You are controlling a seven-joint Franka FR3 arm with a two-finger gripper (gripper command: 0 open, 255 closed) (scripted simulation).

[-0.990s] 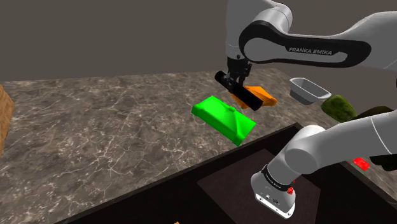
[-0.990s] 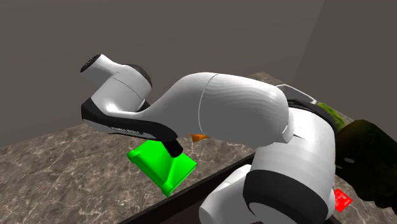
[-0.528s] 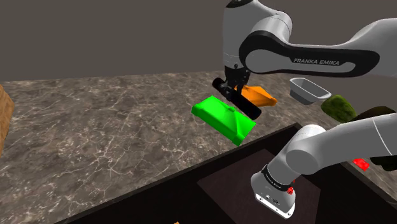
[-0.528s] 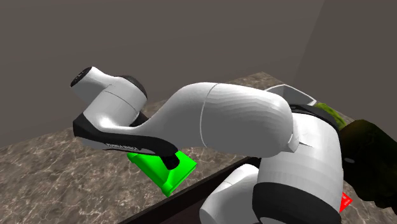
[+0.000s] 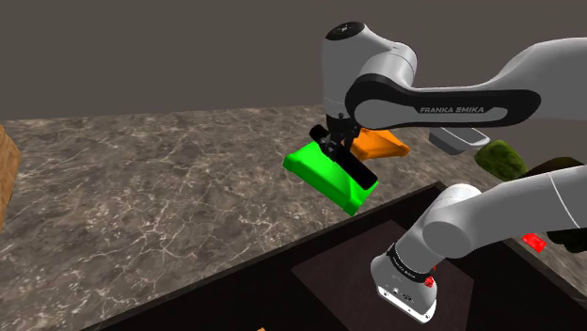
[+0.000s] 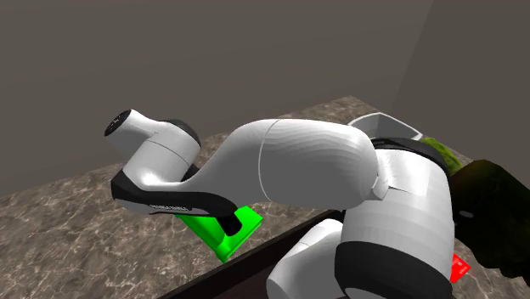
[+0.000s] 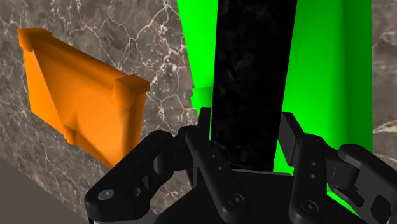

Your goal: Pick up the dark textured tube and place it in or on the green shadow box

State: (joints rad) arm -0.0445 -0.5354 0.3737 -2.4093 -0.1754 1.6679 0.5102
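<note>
Our white Franka arm [image 5: 442, 94] reaches out, its black gripper [image 5: 336, 150] closed on a dark textured tube [image 7: 251, 76].

In the shoulder view we see the arm rise from the lower right, bend, and stretch its long forearm toward that view's left, where the wrist turns so the gripper points downward. In the second exterior view a broad white link crosses the middle, and the forearm slopes down toward that view's left. In the wrist view the two black fingers [image 7: 289, 130] sit on either side of the tube and press against it, clasping it between them.
</note>
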